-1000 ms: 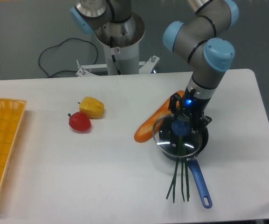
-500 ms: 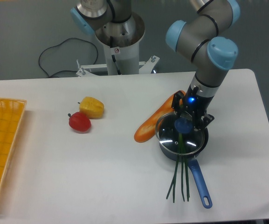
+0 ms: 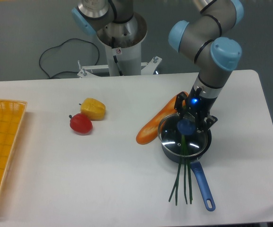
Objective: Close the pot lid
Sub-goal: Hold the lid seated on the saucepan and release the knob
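Shifted right, lid now covers pot

Dark grey pot, blue handle; lid clear, blue knob

UR5e arm: silver-grey tube links, light blue caps on the joints, thin black seam rings where the segments meet. Second blue-capped joint visible at the top edge above the base. Base column is a wide silver-white cylinder, small red-marked sticker on its front, sitting on a metal foot with bolts just behind the table's far edge. Black cable loops away from the base on the left. Gripper is black, two fingers, blue status LED lit on the wrist body.
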